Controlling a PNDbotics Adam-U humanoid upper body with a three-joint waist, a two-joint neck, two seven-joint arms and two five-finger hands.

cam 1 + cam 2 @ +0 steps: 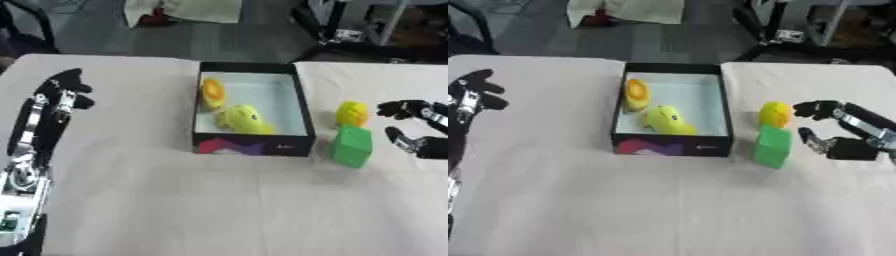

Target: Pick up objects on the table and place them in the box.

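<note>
A black box (302, 107) with a white inside stands at the table's middle. In it lie a yellow-orange object (213, 93) and a yellow lumpy object (241, 120). Right of the box a small yellow object (776, 114) sits just behind a green block (773, 145). My right hand (846, 131) is open at the right, fingers and thumb spread toward these two, a short gap away. My left hand (63, 93) hovers over the table at the left, fingers relaxed, holding nothing.
A white cloth (219, 210) covers the table. Beyond its far edge lie a dark floor, a white heap (184, 11) and metal frames (350, 25).
</note>
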